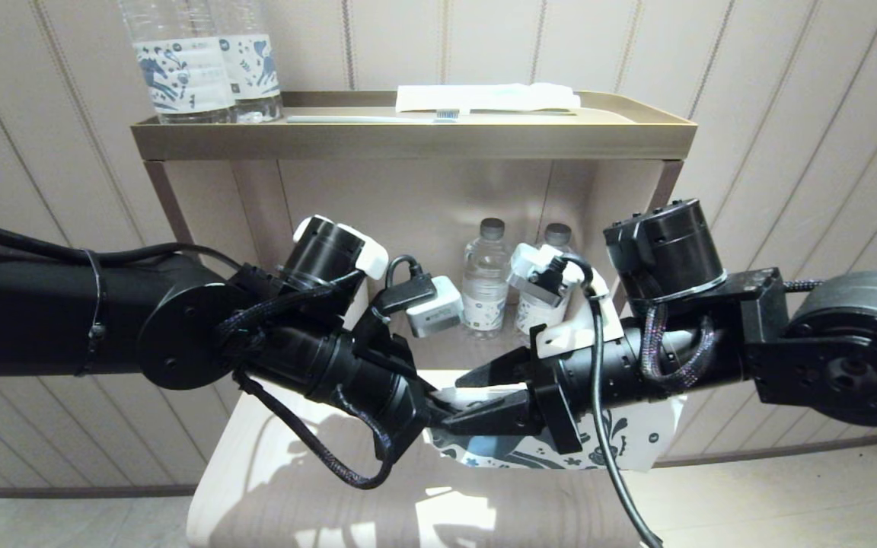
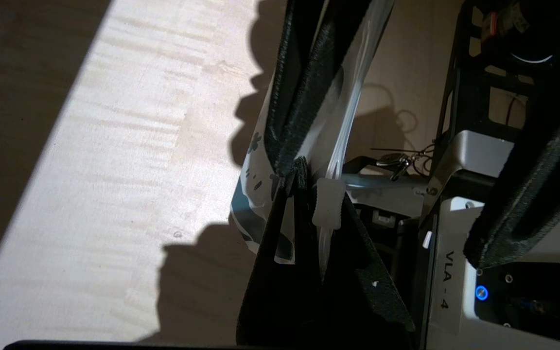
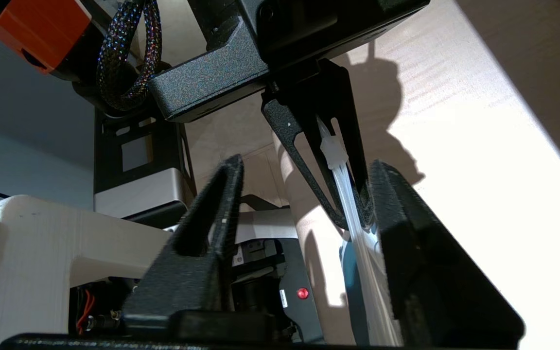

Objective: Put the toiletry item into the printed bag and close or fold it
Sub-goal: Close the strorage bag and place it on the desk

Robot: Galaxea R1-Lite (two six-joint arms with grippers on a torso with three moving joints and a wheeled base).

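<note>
The printed bag hangs in the air between the two claws, just above the pale wood-grain table at the middle of your head view. It is a soft, limp white pouch with dark blue motifs. Along its top edge runs a clear ribbed zip strip carrying a small white plastic slider.

Your left gripper comes in from the left. Its thin, rough-coated black fingers are pinched together on that top edge, right at the slider.

Your right gripper reaches in from the opposite side, tip to tip with the left one. Its thick, grainy black fingers stand apart, one on each side of the left claw's tips. The zip strip runs close along one of them, but you cannot tell whether it touches.

What lies inside the pouch is hidden from you.

Behind the arms stands a cabinet with a brass-coloured metal tray on top. The tray holds two clear labelled bottles, a toothbrush and a flat white packet. In the niche below stand two smaller water bottles.
</note>
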